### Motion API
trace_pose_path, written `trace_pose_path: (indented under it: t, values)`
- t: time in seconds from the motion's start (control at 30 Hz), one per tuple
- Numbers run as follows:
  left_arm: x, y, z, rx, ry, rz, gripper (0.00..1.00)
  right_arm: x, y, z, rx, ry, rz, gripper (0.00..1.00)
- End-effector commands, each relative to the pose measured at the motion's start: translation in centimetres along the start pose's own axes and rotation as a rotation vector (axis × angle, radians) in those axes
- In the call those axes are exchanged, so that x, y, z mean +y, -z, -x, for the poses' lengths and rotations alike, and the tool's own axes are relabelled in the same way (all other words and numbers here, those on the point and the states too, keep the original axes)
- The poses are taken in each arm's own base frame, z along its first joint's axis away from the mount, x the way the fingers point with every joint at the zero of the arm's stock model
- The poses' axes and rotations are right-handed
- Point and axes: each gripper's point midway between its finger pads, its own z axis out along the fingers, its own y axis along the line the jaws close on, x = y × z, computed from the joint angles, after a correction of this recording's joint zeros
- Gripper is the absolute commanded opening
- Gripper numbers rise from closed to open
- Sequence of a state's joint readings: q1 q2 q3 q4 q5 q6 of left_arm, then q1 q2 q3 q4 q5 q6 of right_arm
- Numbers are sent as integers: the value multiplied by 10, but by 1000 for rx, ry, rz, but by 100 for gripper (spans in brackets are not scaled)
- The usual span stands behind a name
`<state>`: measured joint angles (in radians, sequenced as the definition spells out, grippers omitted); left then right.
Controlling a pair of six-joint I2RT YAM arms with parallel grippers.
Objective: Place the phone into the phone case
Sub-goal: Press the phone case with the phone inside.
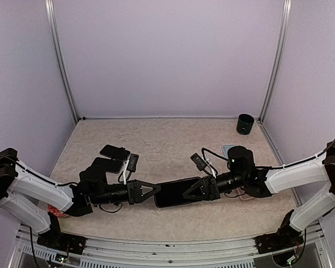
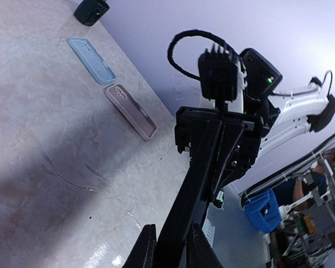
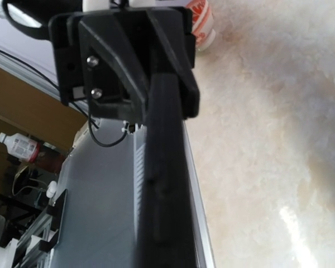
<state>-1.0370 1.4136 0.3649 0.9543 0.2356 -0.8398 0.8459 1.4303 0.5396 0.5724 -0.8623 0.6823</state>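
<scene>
Fingers [image 2: 147,245] of the left gripper [image 1: 156,191] fill the bottom edge of the left wrist view, pinched on both faces of the dark phone [image 1: 172,193], which runs edge-on away from them. At its far end the right gripper [image 1: 187,192] is clamped shut on the same slab. From above, the phone hangs between the two arms at lower centre of the frame, apparently lifted off the table [image 1: 167,139].

The translucent grey case [image 2: 131,110] and a pale blue case [image 2: 92,58] lie flat on the right side of the table, well apart from the phone.

With both ends held rigid, any disagreement between the arms could twist the phone or make it slip. If one lets go, the other has only a narrow bite on one end, so the phone may droop or drop. From above, the right forearm also hangs over the grey case, so a descent there could knock it.
</scene>
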Motion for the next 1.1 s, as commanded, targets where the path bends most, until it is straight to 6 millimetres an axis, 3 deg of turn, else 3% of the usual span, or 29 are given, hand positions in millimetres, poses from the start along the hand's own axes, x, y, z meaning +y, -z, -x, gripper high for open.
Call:
trace_pose_path:
  t: [0.0,0.07,0.3,0.67,1.07]
  values:
    - [-10,0,22,-62,-61,4,10,-9,-1,-4,15,-21,-37,1]
    - [-9,2,23,-68,-69,15,0,-11,-2,-6,22,-17,-44,1]
    - [-20,10,25,-80,-61,-54,0,-6,-1,-17,40,21,11,1]
    - [-34,25,26,-79,34,-194,1,-14,1,-29,56,56,6,1]
    - [-35,17,20,-47,11,-165,43,-6,5,-17,18,61,4,0]
